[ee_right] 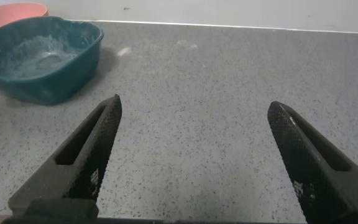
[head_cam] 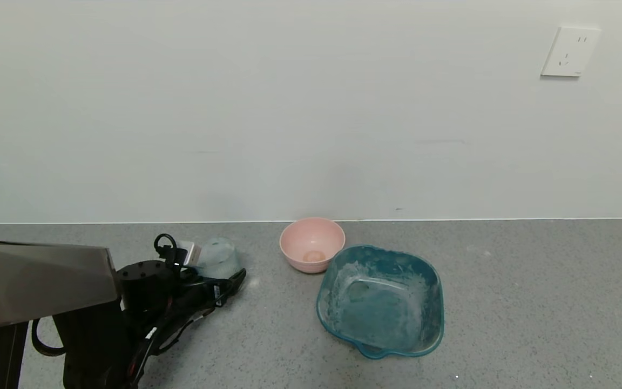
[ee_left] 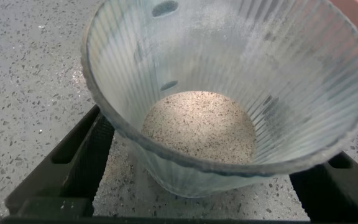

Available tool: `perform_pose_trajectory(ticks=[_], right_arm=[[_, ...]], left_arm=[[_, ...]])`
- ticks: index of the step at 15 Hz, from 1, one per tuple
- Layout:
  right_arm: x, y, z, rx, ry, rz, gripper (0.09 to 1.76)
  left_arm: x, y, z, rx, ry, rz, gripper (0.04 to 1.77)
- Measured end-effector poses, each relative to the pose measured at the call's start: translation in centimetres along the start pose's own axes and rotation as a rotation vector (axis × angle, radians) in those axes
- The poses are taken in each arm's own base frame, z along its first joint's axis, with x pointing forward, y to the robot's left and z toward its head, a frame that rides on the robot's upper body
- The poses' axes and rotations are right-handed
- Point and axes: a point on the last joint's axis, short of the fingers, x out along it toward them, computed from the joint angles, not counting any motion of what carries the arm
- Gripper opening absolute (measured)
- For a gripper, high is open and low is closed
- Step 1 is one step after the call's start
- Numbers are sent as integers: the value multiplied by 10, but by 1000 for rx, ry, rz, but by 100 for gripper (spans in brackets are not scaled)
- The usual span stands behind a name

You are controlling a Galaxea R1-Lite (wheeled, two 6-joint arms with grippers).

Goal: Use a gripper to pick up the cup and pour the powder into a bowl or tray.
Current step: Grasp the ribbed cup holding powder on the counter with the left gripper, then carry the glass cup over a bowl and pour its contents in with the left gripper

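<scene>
The cup (head_cam: 218,258), a ribbed translucent pale blue tumbler, stands upright on the grey counter at the left. In the left wrist view the cup (ee_left: 229,56) fills the picture, with a round layer of pale beige powder (ee_left: 197,127) on its bottom. My left gripper (head_cam: 216,272) (ee_left: 219,149) is open, one black finger (ee_left: 73,162) on each side of the cup's base and apart from it. The teal dish (head_cam: 434,294) (ee_right: 48,87), smeared white, sits right of centre. My right gripper (ee_right: 194,106) is open above bare counter, out of the head view.
A small pink bowl (head_cam: 311,240) (ee_right: 11,10) stands by the wall, touching the teal dish's far left corner, with a small beige patch on its bottom. The white wall runs along the counter's back edge, with a socket (head_cam: 570,51) high on the right.
</scene>
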Motion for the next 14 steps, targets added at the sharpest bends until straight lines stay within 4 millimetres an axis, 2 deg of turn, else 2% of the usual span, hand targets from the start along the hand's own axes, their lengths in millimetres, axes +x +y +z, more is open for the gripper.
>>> perform_pose_trajectory(ticks=[1,3,4,14], right_arm=[[0,0,0,0,0,0,171],[0,0,0,0,0,0,171],[0,0,0,0,0,0,171],[0,0,0,0,0,0,171]], left_arm=[[1,0,0,0,-1,1,172],[1,0,0,-1,-1,8,140],[1,0,0,-1,-2,10,134],[-3,0,5,4,-12,11,129]])
